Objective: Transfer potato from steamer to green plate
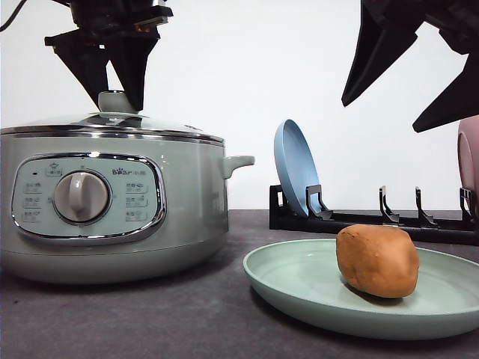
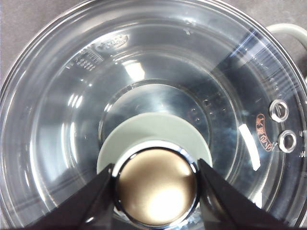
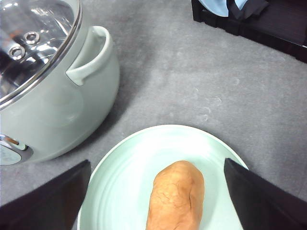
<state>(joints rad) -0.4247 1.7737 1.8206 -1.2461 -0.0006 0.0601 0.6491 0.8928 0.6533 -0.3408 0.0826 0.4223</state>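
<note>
The potato [image 1: 377, 260], an orange-brown oval lump with a matte, faintly veined skin, is seen lying on the green plate [image 1: 299, 280], a wide, shallow, glossy mint-green round with a raised rim. The plate is set on the dark grey, finely grained table [image 1: 150, 321], just beside the steamer [image 1: 187, 202]. The steamer is a large round sage-green pot with a chrome rim, a chrome-framed control panel and a round knob at its front, and a looped side handle. It is closed by a domed glass lid [image 2: 57, 110] with two small metal vents. The lid knob [image 2: 156, 184], pale green with a polished metallic cap, is clamped between the dark fingers of the left gripper [image 2: 156, 191]. The right gripper [image 3: 156, 191] is held above the plate with its black fingers spread wide on either side of the potato, touching nothing. Behind the plate, a smooth blue plate [image 1: 294, 168] is propped upright in a black slotted rack [image 1: 374, 221], and the edge of a pink plate [image 1: 469, 161] is visible at the rack's far right.
</note>
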